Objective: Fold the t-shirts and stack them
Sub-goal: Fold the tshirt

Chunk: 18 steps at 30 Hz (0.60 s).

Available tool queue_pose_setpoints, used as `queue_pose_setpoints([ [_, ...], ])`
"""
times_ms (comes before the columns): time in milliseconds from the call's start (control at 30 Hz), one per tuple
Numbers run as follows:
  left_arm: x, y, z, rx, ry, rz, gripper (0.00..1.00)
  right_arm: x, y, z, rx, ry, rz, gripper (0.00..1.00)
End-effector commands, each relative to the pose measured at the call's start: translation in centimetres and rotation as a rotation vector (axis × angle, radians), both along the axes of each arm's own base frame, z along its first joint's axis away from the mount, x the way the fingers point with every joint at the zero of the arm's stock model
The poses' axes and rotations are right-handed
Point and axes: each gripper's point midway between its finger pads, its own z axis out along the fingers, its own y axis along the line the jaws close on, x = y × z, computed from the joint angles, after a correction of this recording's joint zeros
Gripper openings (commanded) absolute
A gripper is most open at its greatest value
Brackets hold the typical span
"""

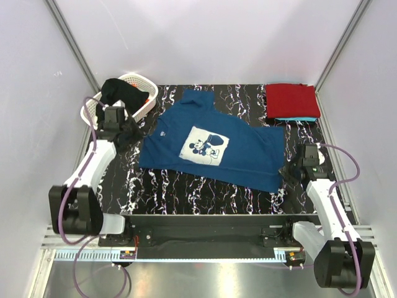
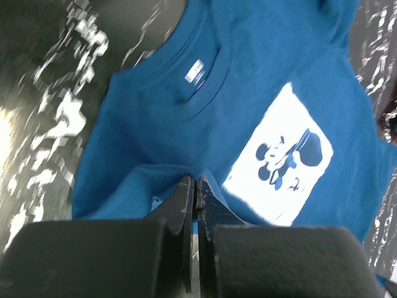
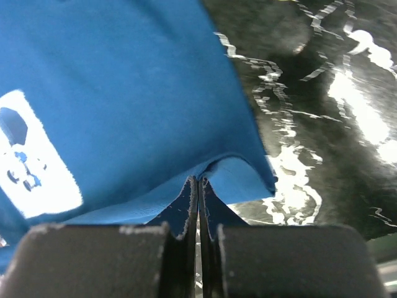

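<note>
White lattice basket (image 1: 147, 104) at back left, black white-veined marbled tabletop (image 1: 186, 192)

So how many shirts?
3: a blue cloth shirt spread in the middle, a folded red one far right, a turquoise one under it. Black cloth in the white plastic basket might be another.

A robotics lab test cell: white panels (image 1: 205, 37) on aluminium posts (image 1: 74, 46) wall in the black marbled table (image 1: 186, 192) beyond the left gripper (image 1: 132, 131) and right gripper (image 1: 288, 171), a mounting rail (image 1: 186, 248) along the table's front edge
</note>
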Motion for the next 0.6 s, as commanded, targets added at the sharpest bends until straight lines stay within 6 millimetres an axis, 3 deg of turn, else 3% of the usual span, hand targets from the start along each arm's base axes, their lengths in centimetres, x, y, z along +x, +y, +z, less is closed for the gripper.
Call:
queue_pose_setpoints([
  [0, 4.1, -1.3, 4.5, -0.022, -0.142, -0.088, 0.00, -0.4, -1.3, -0.5, -0.043, -0.016, -0.053, 0.00],
  [233, 7.2, -3.0, 2.0, -0.079, -0.082, -0.162, 0.00, -0.9, -2.8, -0.6, -0.088, -0.007, -0.125, 0.00],
  [400, 9.4, -3.9, 2.2, -0.085, -0.099, -0.238, 0.00, -1.2, -3.2, -1.1, -0.078, 0.003, -0.196, 0.00],
  [567, 10.9, -4.3, 0.9, -0.088, -0.073, -0.284, 0.00, -1.0, -3.4, -1.0, -0.084, -0.012, -0.212, 0.00],
])
